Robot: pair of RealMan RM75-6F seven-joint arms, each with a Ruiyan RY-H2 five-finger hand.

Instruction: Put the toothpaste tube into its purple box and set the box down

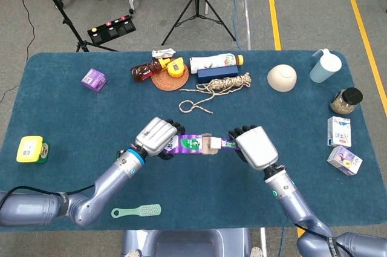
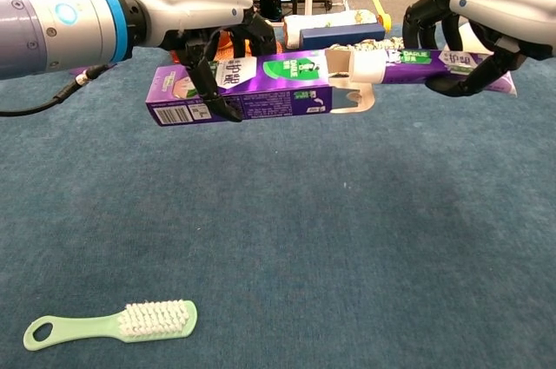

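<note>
Left hand (image 2: 213,56) fingers are wrapped around the purple toothpaste box (image 2: 252,87), held level above the blue table (image 2: 347,247). Its open flap end is met by the toothpaste tube (image 2: 417,65), gripped by the right hand (image 2: 473,26).

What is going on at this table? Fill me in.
The robot is boxing toothpaste in mid-air. Its left hand holds the purple box level above the table, open end toward the right. Its right hand holds the toothpaste tube, with the white cap end right at the box's open flaps. The tube is not yet pushed inside. A green brush lies on the table nearby.
</note>
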